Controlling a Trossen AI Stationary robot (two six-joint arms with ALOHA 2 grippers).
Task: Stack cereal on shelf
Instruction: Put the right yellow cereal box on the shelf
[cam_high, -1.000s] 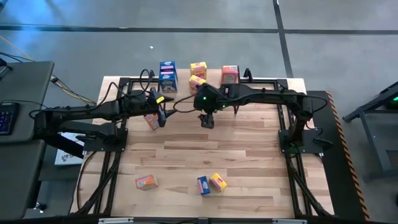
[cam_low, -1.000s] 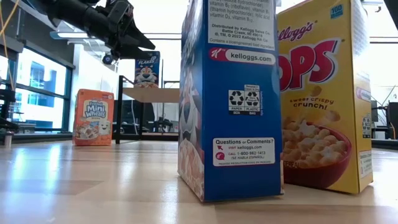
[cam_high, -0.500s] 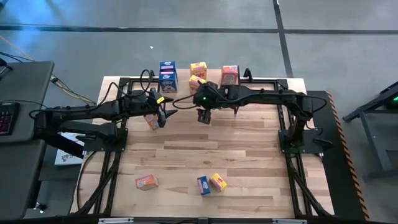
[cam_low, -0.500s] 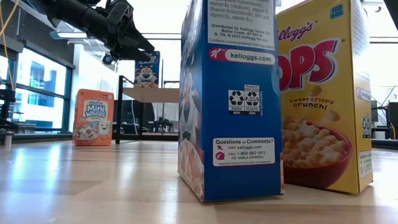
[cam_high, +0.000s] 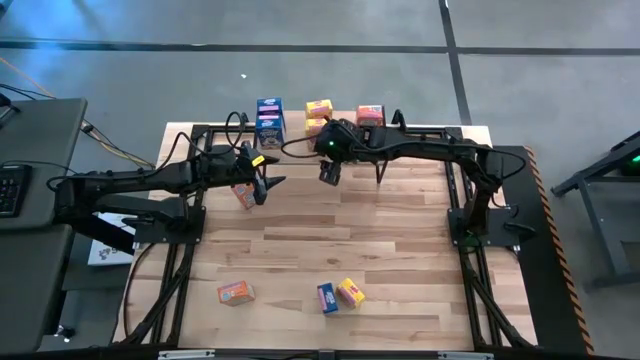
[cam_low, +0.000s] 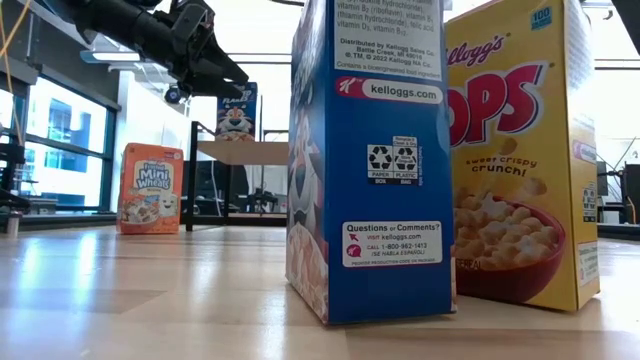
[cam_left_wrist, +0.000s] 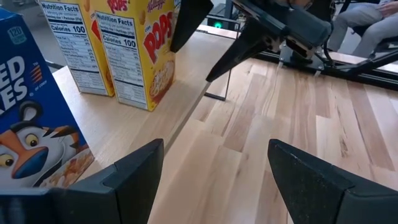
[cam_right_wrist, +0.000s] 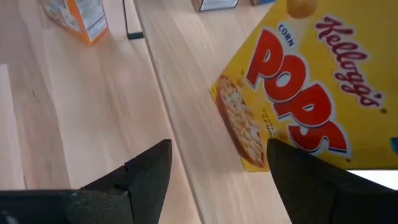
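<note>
On the shelf (cam_high: 296, 124) at the table's far edge stand cereal boxes on their bases: blue (cam_high: 270, 118), yellow (cam_high: 318, 110) and orange (cam_high: 369, 115). My right gripper (cam_high: 328, 172) hovers open just in front of the yellow boxes, and its wrist view shows a Corn Pops box (cam_right_wrist: 305, 93) beyond the open fingers (cam_right_wrist: 217, 149). My left gripper (cam_high: 268, 183) hangs open over the table beside an upright orange box (cam_high: 243, 194), which also shows in the low view (cam_low: 150, 188). Its wrist view shows a blue box (cam_left_wrist: 31, 124) and two yellow boxes (cam_left_wrist: 134, 50).
Near the table's front edge lie an orange box (cam_high: 236, 292), a blue box (cam_high: 327, 297) and a yellow box (cam_high: 350, 292); the last two fill the low view (cam_low: 370, 160) (cam_low: 520, 150). Black frame rails run along both table sides. Bare planks lie mid-table.
My right gripper has moved toward the table's far edge, closer to the yellow boxes on the shelf, and has turned and tipped on the way. Its fingers have stayed open. The front yellow box on the shelf has been pushed back and straightened; the other boxes have kept their places.
</note>
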